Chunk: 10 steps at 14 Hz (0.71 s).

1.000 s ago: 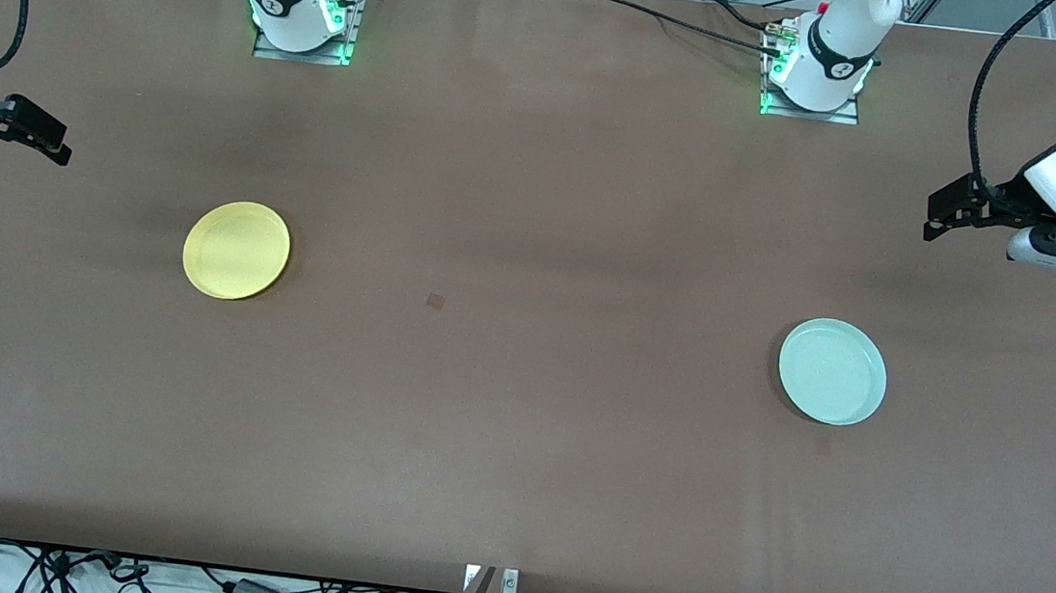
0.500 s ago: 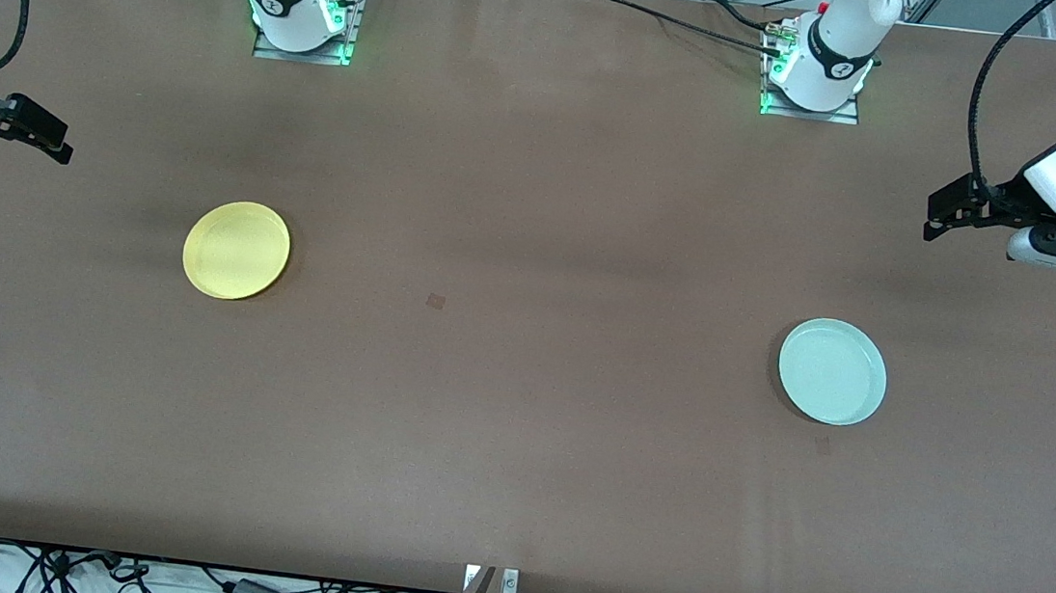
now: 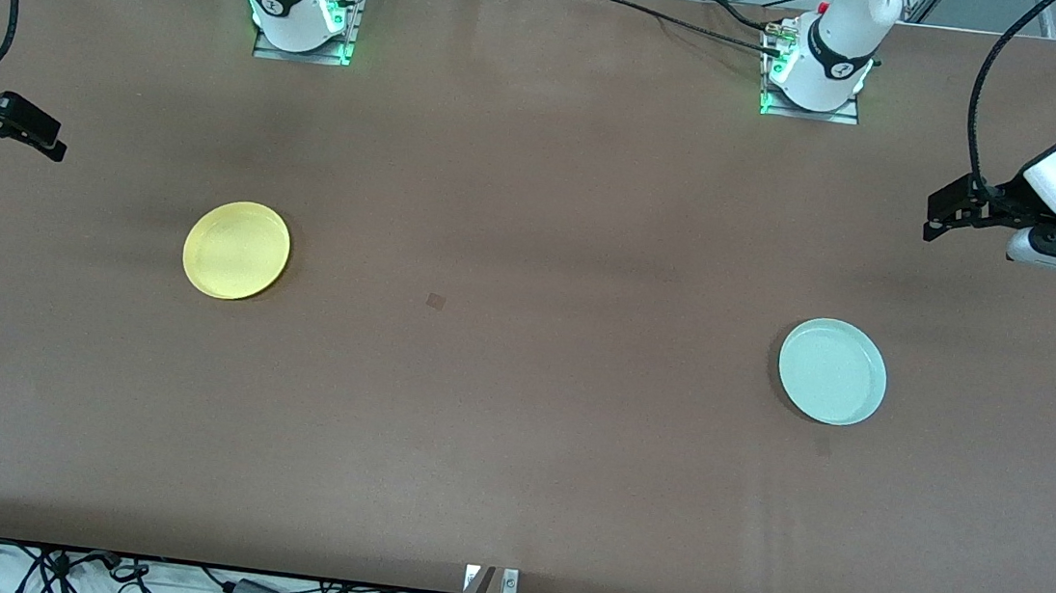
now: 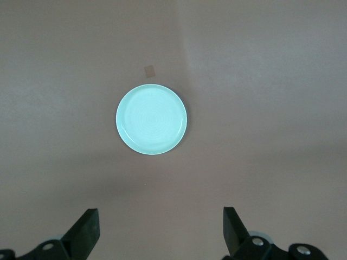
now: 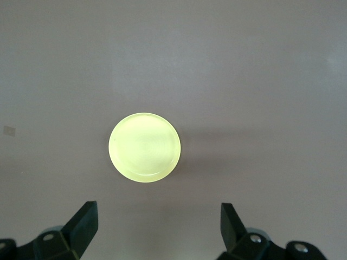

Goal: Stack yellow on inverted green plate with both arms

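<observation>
The yellow plate (image 3: 236, 250) lies rim up on the brown table toward the right arm's end. It also shows in the right wrist view (image 5: 144, 147). The pale green plate (image 3: 832, 371) lies rim up toward the left arm's end, a little nearer the front camera. It also shows in the left wrist view (image 4: 151, 119). My right gripper (image 3: 54, 142) (image 5: 157, 225) hangs open and empty high over the table's edge at its own end, apart from the yellow plate. My left gripper (image 3: 933, 219) (image 4: 161, 233) hangs open and empty high over its end, apart from the green plate.
A small dark patch (image 3: 435, 301) marks the tablecloth between the plates. The right arm's base (image 3: 299, 8) and the left arm's base (image 3: 816, 68) stand along the table's edge farthest from the front camera. Cables lie below the near edge.
My right gripper has shifted slightly toward its own end of the table. The left gripper and both plates have not moved.
</observation>
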Each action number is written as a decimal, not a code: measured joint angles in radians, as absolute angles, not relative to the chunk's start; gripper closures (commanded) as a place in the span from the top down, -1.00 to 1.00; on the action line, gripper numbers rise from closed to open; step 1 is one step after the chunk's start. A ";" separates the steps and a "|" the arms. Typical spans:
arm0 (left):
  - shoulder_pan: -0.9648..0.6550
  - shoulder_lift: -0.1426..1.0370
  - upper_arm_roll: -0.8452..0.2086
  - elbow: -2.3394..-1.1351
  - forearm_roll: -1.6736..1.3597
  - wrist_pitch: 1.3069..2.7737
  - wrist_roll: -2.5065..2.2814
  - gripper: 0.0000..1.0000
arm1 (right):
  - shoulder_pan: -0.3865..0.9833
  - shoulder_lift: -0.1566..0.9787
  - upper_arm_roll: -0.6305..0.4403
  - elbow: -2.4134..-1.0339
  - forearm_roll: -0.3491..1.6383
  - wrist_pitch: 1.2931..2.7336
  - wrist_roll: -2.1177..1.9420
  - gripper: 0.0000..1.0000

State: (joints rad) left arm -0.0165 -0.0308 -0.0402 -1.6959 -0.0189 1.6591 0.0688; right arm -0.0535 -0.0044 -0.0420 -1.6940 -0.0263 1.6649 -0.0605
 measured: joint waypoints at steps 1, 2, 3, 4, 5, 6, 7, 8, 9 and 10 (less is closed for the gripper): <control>-0.017 -0.031 -0.040 -1.696 -0.019 1.659 0.069 1.00 | -0.056 -0.004 -0.042 -1.694 -0.026 1.659 -0.060 1.00; -0.016 -0.031 -0.040 -1.696 -0.019 1.659 0.069 1.00 | -0.059 -0.004 -0.042 -1.694 -0.026 1.655 -0.061 1.00; -0.017 -0.030 -0.040 -1.696 -0.019 1.659 0.069 1.00 | -0.060 -0.004 -0.042 -1.694 -0.026 1.652 -0.061 1.00; -0.017 -0.030 -0.040 -1.696 -0.019 1.659 0.069 1.00 | -0.062 -0.004 -0.042 -1.694 -0.026 1.651 -0.061 1.00; -0.016 -0.030 -0.039 -1.696 -0.019 1.659 0.069 1.00 | -0.063 -0.004 -0.042 -1.694 -0.026 1.650 -0.061 1.00; -0.016 -0.030 -0.039 -1.696 -0.019 1.659 0.069 1.00 | -0.065 -0.004 -0.043 -1.694 -0.026 1.650 -0.061 1.00; -0.016 -0.030 -0.038 -1.696 -0.019 1.659 0.069 1.00 | -0.066 -0.004 -0.043 -1.694 -0.026 1.650 -0.061 1.00; -0.016 -0.030 -0.038 -1.696 -0.019 1.659 0.069 1.00 | -0.066 -0.004 -0.043 -1.694 -0.026 1.649 -0.061 1.00; -0.016 -0.030 -0.037 -1.696 -0.019 1.659 0.069 1.00 | -0.066 -0.004 -0.043 -1.694 -0.026 1.648 -0.061 1.00; -0.016 -0.030 -0.036 -1.696 -0.019 1.659 0.069 1.00 | -0.066 -0.004 -0.043 -1.694 -0.026 1.644 -0.061 1.00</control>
State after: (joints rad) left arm -0.0161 -0.0297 -0.0363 -1.6959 -0.0189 1.6591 0.0687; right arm -0.0656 -0.0044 -0.0431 -1.6940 -0.0263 1.6440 -0.0605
